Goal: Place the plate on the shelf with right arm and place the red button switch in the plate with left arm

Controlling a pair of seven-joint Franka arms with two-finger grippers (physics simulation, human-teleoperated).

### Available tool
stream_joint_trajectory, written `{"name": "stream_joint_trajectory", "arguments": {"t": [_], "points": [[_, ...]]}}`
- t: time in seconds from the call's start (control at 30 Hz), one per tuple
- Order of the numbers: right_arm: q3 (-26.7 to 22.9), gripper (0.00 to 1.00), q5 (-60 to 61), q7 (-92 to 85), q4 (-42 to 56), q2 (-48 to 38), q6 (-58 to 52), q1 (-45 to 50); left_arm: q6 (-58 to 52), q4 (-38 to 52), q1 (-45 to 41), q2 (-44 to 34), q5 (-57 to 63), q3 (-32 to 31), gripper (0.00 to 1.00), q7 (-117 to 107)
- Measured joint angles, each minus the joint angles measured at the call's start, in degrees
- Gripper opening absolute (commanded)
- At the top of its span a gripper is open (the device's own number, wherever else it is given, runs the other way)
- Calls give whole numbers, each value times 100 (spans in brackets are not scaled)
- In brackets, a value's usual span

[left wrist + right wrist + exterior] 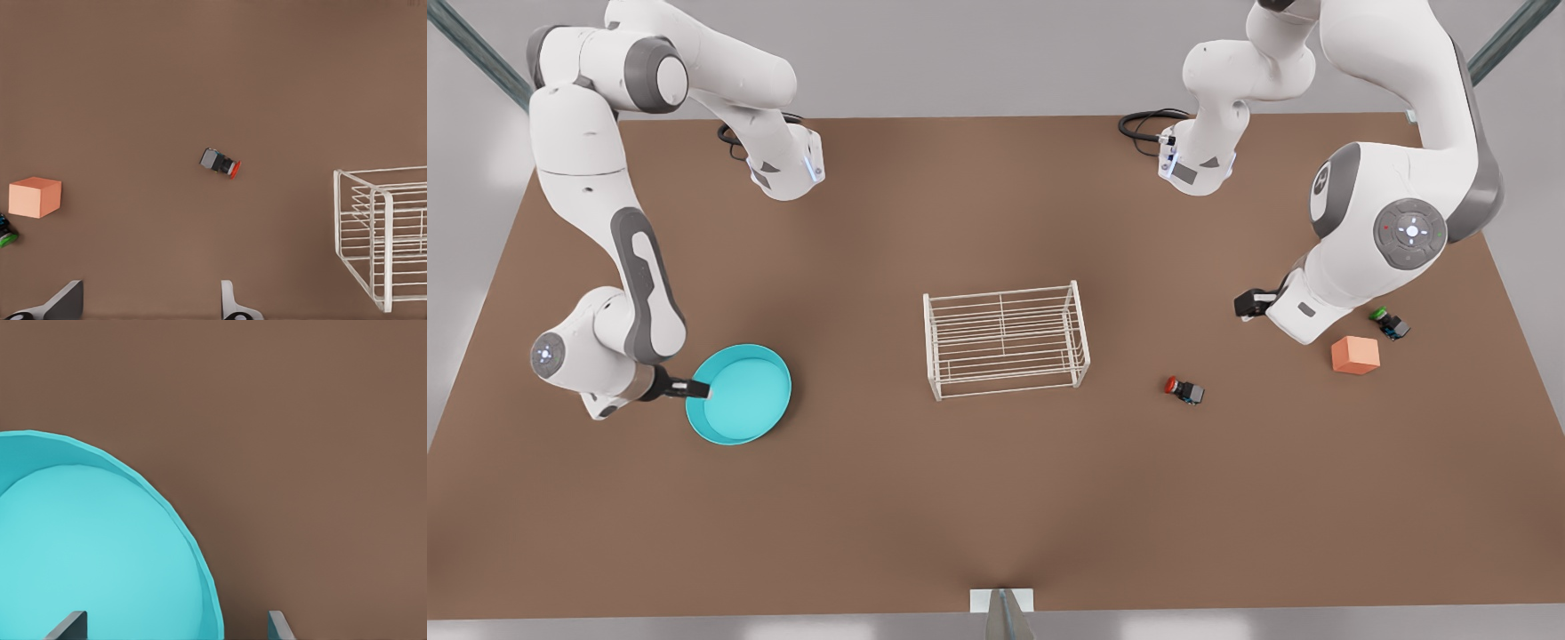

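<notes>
The turquoise plate [740, 394] lies on the brown table at the front view's left. My right gripper [697, 388] reaches its rim; in the right wrist view the right gripper [175, 628] is open, its fingers standing either side of the plate [87, 553] rim. The white wire shelf [1005, 340] stands mid-table. The red button switch [1183, 389] lies on its side to the front view's right of it. My left gripper [1250, 304] hovers beyond the switch; the left gripper [147, 305] is open and empty, apart from the switch [221, 162] and shelf [380, 233].
An orange cube [1354, 355] and a green-capped switch [1389, 323] sit at the front view's right, near the left arm. The left wrist view has the cube [35, 197] and the green switch [5, 235] at one edge. Bare table [996, 498] lies toward the near edge.
</notes>
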Motion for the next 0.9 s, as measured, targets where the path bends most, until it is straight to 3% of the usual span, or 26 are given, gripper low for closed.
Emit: {"name": "stream_joint_trajectory", "arguments": {"t": [0.17,0.23,0.3,0.43,0.5,0.57,0.9], "points": [[0,98,358,-252,-6,149,227,-14,5,10,1,3,1,-1,100,-37],[0,71,433,-355,-2,157,266,-11,8,11,2,18,-1,-2,100,-49],[-6,62,481,-459,8,167,287,-11,10,11,2,24,-1,-2,100,-60],[-9,53,486,-606,48,253,311,-18,6,17,-21,16,0,-1,100,-82],[-9,34,492,-676,54,256,312,-26,-3,31,-53,-3,-5,-1,100,-92],[-8,21,518,-759,65,252,303,-28,-10,36,-66,-12,-7,3,100,-101],[-9,21,532,-1105,405,119,-154,-25,-5,34,-78,-1,-3,6,100,-126]]}}
